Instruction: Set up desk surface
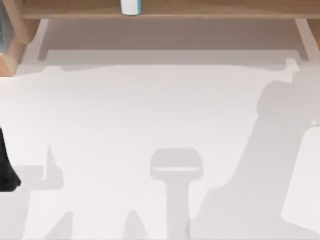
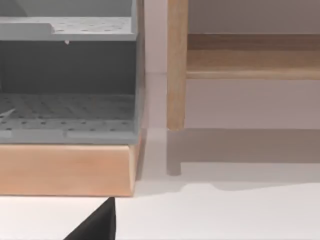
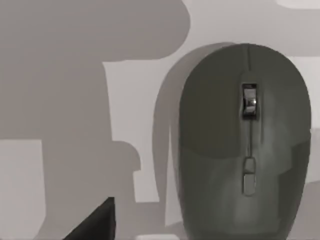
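The desk surface point(image 1: 150, 115) is a broad, plain white tabletop crossed by grey shadows of the arms. My left arm point(image 1: 6, 170) reaches in at the table's left edge as a black shape. In the left wrist view, a dark corner of my left gripper point(image 2: 95, 225) hangs above the white top, near a wooden base. A dark corner of my right gripper point(image 3: 95, 225) hovers over the desk surface point(image 3: 30, 175). Beside it, a grey computer mouse point(image 3: 245, 145) with a scroll wheel lies flat on the white top.
A light-brown wooden shelf frame point(image 1: 165, 10) runs along the back edge, with a white and teal object point(image 1: 131, 6) on it. At the back left a grey perforated organiser point(image 2: 67, 115) sits on a wooden base point(image 2: 65, 170), next to a shelf leg point(image 2: 176, 75).
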Action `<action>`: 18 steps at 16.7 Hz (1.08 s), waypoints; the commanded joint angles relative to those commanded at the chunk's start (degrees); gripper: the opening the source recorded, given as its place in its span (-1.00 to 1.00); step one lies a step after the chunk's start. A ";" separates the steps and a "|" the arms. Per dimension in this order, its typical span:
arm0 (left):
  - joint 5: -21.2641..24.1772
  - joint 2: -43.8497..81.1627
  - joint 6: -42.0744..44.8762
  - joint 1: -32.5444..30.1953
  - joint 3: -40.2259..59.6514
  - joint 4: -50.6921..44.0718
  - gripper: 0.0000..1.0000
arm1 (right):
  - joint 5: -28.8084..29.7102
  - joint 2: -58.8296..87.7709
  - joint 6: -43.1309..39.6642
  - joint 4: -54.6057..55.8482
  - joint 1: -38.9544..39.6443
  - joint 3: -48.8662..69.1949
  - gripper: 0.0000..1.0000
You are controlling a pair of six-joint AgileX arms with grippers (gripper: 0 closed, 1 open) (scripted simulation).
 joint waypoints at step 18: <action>0.00 0.00 0.00 0.00 0.00 0.00 1.00 | 0.02 0.29 -0.12 3.70 -0.20 -3.48 1.00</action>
